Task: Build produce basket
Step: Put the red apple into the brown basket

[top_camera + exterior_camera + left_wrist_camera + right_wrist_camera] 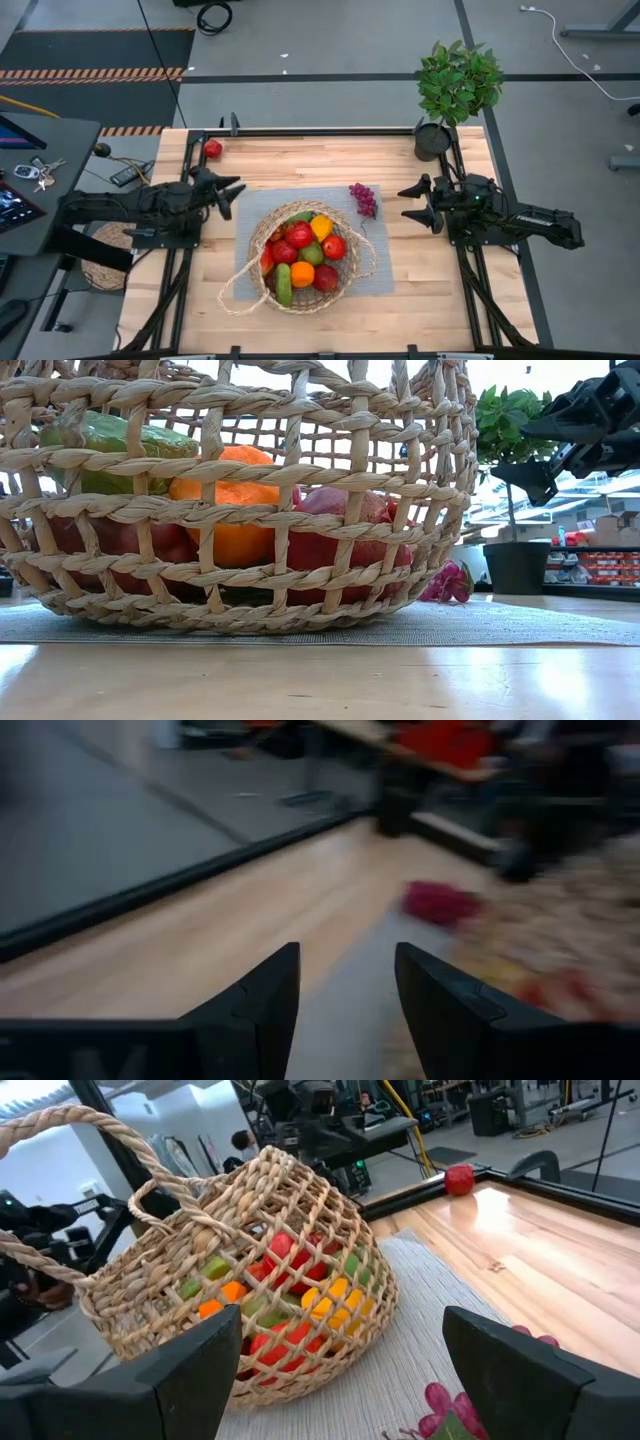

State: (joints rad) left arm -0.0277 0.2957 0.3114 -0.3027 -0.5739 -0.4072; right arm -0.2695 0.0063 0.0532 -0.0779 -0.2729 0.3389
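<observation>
The tan wicker basket (305, 258) stands by its bottom on a grey mat (255, 215) at mid-table, filled with produce: red apples, an orange (232, 510), green and yellow pieces. Purple grapes (363, 198) lie on the mat just beyond the basket's far right side. A red apple (213, 149) lies at the table's far left corner. My left gripper (232, 192) hovers left of the basket, its fingers a narrow gap apart with nothing between them. My right gripper (412, 204) hovers open to the right of the grapes, pointing at the basket (250, 1270).
A potted green plant (455, 85) stands at the far right corner, behind my right arm. A flat round woven mat (105, 255) lies off the table's left side, beside a dark side table with keys. Bare wood runs along the near edge.
</observation>
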